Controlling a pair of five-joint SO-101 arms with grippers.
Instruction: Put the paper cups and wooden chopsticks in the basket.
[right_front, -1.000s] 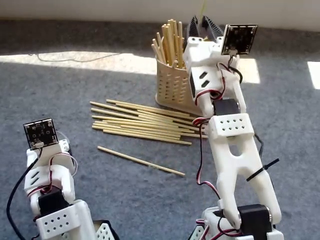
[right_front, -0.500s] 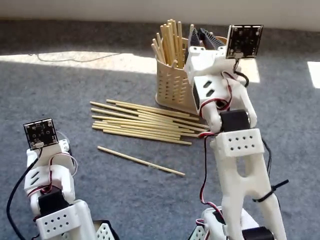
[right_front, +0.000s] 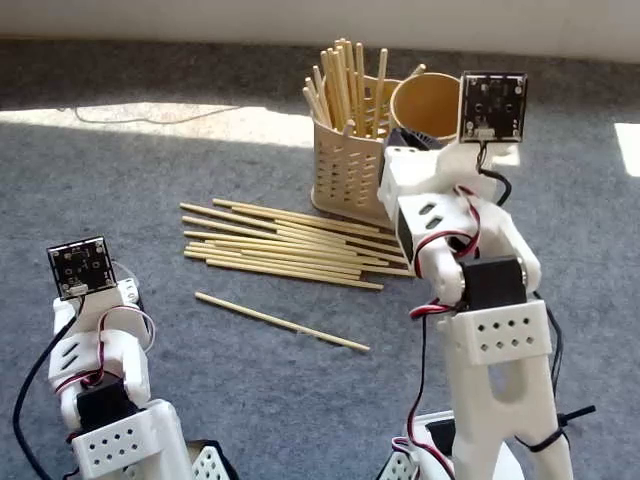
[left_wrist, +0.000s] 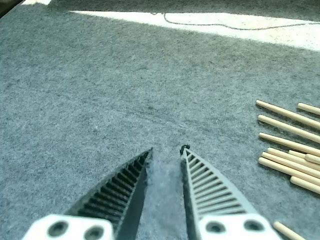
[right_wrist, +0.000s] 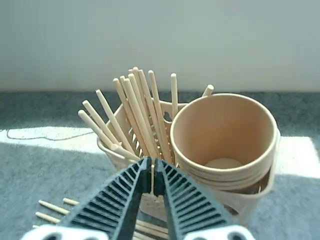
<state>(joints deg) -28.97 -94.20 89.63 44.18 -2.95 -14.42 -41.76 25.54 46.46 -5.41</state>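
Observation:
A pale slotted basket (right_front: 345, 175) stands on the grey carpet, with several wooden chopsticks (right_front: 345, 75) upright in it and a tan paper cup (right_front: 430, 102) beside them. In the right wrist view the basket (right_wrist: 112, 150), its chopsticks (right_wrist: 142, 112) and the cup (right_wrist: 225, 132) sit just beyond my right gripper (right_wrist: 152, 164), which is shut with nothing in it. That gripper (right_front: 405, 138) hangs at the basket's near side. More chopsticks (right_front: 290, 245) lie in a flat pile on the carpet, and one lone chopstick (right_front: 282, 321) lies nearer. My left gripper (left_wrist: 167, 150) is open low over bare carpet, with chopstick ends (left_wrist: 287, 145) off to one side.
A sunlit strip (right_front: 150, 125) with a thin cable crosses the carpet behind the pile. A pale wall runs along the far edge. The left arm (right_front: 95, 330) stands at the near left corner, apart from the pile.
My right arm has drawn back from above the basket toward the near side, uncovering the paper cup. The left arm and the chopsticks on the carpet have not moved.

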